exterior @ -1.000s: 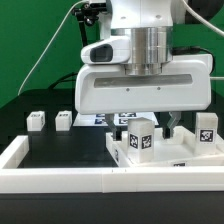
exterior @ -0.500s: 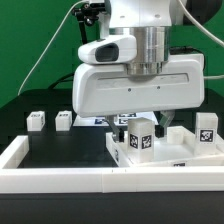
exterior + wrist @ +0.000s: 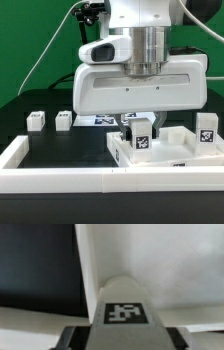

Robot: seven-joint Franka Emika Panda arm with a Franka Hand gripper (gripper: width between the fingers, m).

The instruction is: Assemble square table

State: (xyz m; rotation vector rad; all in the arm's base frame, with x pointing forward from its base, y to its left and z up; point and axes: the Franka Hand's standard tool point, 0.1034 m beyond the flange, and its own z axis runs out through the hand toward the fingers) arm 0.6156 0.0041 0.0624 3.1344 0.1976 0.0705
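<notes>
The square table top (image 3: 170, 152) is a white rimmed tray at the exterior view's right. It fills the wrist view as a pale surface (image 3: 170, 274). My gripper (image 3: 140, 124) is shut on a white tagged leg (image 3: 141, 136) and holds it upright over the top's near left part. In the wrist view the leg (image 3: 124, 308) runs between my dark fingers (image 3: 74, 339), with the gripper (image 3: 125, 341) closed on its sides. Two loose legs (image 3: 36, 120) (image 3: 64, 120) lie on the black worktop at the left. Another leg (image 3: 207, 128) stands at the right, on the top.
The marker board (image 3: 100, 121) lies flat behind the gripper. A long low white wall (image 3: 60, 178) edges the black worktop along the front and left. A green backdrop and cables are behind the arm.
The hand with the leg has stayed in place over the table top. The loose legs have not moved.
</notes>
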